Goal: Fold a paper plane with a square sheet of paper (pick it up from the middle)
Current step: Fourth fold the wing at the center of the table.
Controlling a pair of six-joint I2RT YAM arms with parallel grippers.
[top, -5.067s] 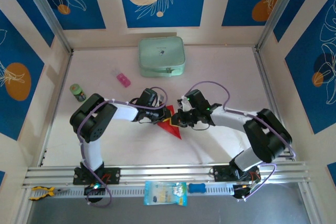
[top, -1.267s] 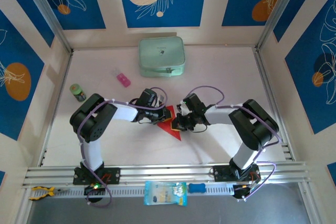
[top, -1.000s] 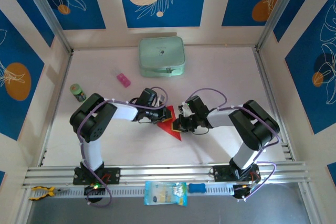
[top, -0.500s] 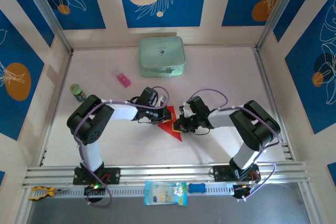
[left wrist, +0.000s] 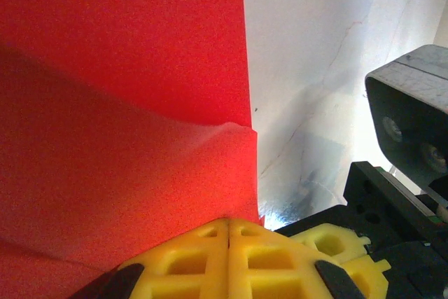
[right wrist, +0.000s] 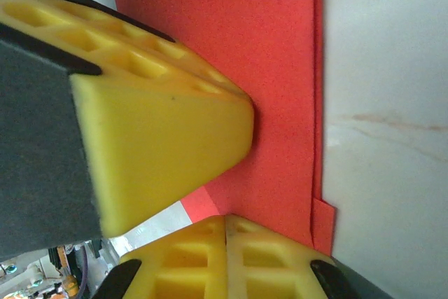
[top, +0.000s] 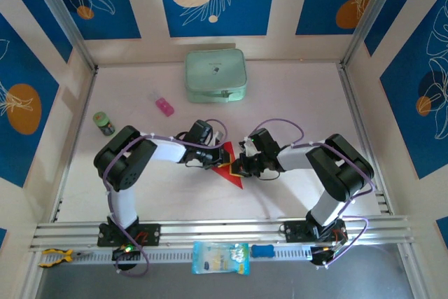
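- Mid-fold, I judge: the paper sheet point(top: 229, 168), folded into a narrow wedge, lies mid-worktop point(top: 301, 103), nearer the near edge.
- Left pincer point(top: 213, 160) and right pincer point(top: 241, 167) both have their pads closed together, pressing opposite sides of the sheet.
- Its long axis runs far to near, with the sharp tip towards the near edge, slightly right.
- Next, probably: press the crease flat without shifting the sheet.

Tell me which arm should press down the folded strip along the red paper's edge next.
Left, probably. The right gripper has its shut fingers at the edge of the red paper, beside the narrow folded strip. It keeps still and looks better used as the anchor, while the left gripper is moving.
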